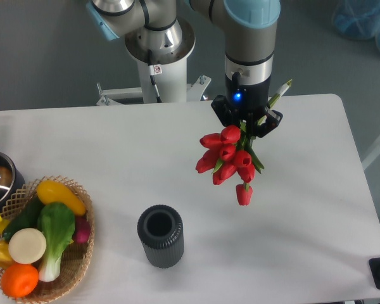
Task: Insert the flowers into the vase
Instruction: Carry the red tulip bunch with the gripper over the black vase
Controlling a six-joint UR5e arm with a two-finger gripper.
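The gripper [248,121] has its jaws closed on the stems of the flowers [228,159], which hang buds-down above the worktop [316,190]. So the pickup looks done. The vase [160,235] stands upright with nothing in it, well apart to the lower left; carrying over, turning and inserting remain.
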